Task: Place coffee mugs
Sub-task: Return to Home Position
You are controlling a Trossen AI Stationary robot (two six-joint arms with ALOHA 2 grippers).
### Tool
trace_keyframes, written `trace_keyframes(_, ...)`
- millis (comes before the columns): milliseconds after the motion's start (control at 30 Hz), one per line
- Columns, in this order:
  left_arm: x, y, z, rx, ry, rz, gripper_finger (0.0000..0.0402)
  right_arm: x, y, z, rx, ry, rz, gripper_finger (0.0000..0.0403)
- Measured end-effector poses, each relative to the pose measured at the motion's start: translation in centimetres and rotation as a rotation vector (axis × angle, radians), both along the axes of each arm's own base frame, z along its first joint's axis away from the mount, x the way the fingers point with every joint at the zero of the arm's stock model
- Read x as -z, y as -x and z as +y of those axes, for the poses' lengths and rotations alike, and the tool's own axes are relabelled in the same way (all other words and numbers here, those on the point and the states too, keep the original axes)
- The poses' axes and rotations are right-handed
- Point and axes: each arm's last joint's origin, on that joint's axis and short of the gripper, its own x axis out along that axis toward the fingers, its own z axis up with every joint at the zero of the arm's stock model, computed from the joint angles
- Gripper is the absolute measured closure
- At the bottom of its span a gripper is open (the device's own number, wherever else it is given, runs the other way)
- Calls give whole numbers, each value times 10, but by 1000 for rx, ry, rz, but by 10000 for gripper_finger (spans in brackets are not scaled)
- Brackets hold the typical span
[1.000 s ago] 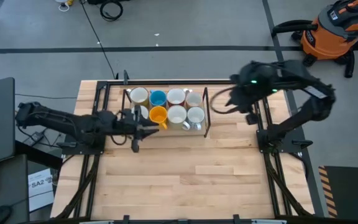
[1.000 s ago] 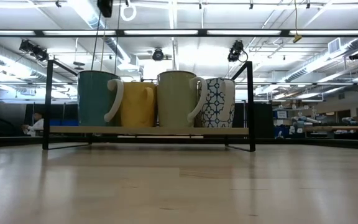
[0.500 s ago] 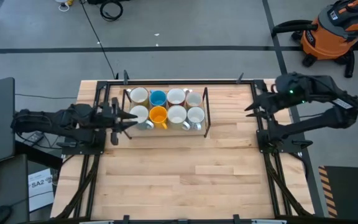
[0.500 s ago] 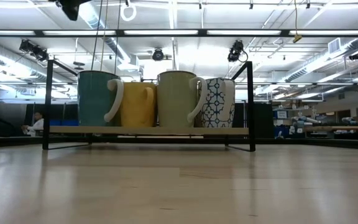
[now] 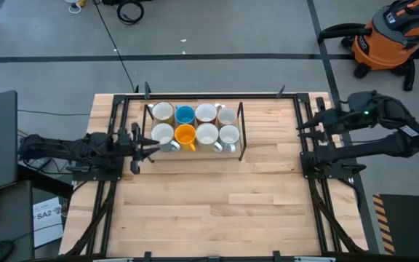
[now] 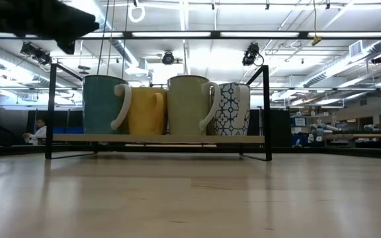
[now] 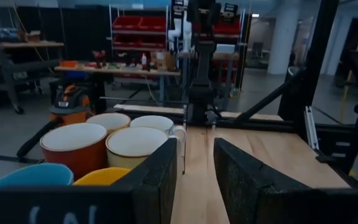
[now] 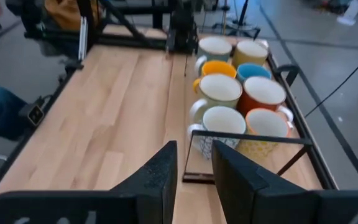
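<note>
Several coffee mugs stand upright on their bases in two rows inside a black wire rack at the table's far middle. From above I see white ones, a blue one and an orange-yellow one. The low view shows the blue-and-white patterned mug at the rack's right end. A red-brown mug shows in the right wrist view. My left gripper hovers open just left of the rack. My right gripper hangs open near the table's right edge, well clear of the mugs.
The rack has a wooden floor raised on thin black legs. Black frame rails run along both sides of the table. The wide near half of the wooden tabletop lies in front of the rack. An orange shop vacuum stands on the floor beyond.
My left gripper has drawn back from the rack's left end toward the table's left edge. My right gripper has pulled away from the rack's right side toward the table's right edge. The mugs have stayed where they were.
</note>
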Motion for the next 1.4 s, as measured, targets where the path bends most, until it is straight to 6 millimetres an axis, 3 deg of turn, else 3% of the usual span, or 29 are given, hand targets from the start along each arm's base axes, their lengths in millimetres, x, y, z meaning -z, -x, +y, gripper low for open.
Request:
trace_keyframes(467,45,14,2,-43,-12,-70,290,14,44,3,20,-36,-216,298)
trace_keyframes(867,54,16,3,-67,-58,-80,290,36,68,5,28,-62,-287,298)
trace_keyframes(1133,55,16,4,-83,-57,-78,290,65,64,5,41,-124,-359,298)
trace_keyframes(1400,55,16,4,-82,-59,-70,290,98,35,3,36,-146,-432,298)
